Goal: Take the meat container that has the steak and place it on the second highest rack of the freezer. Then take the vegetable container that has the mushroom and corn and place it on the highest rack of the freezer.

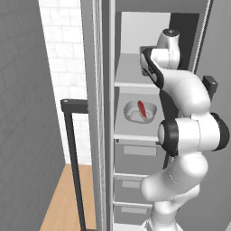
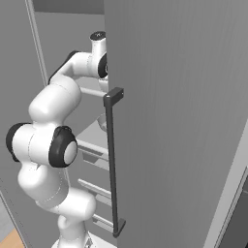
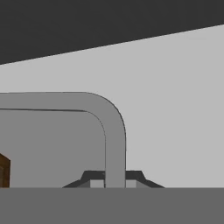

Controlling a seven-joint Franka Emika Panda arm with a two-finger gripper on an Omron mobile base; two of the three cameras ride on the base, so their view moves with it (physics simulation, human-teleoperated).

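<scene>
Jaws pinch the rim of the vegetable container (image 3: 114,144) on the highest rack (image 1: 135,84); next, release it and retreat toward 6 o'clock.

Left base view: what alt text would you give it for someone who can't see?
A white robot arm reaches into an open freezer, toward its top shelf. One shelf lower sits a white container with something red inside.

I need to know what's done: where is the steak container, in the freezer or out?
In. The steak container sits on a freezer shelf, below the top rack, with the door open.
</scene>
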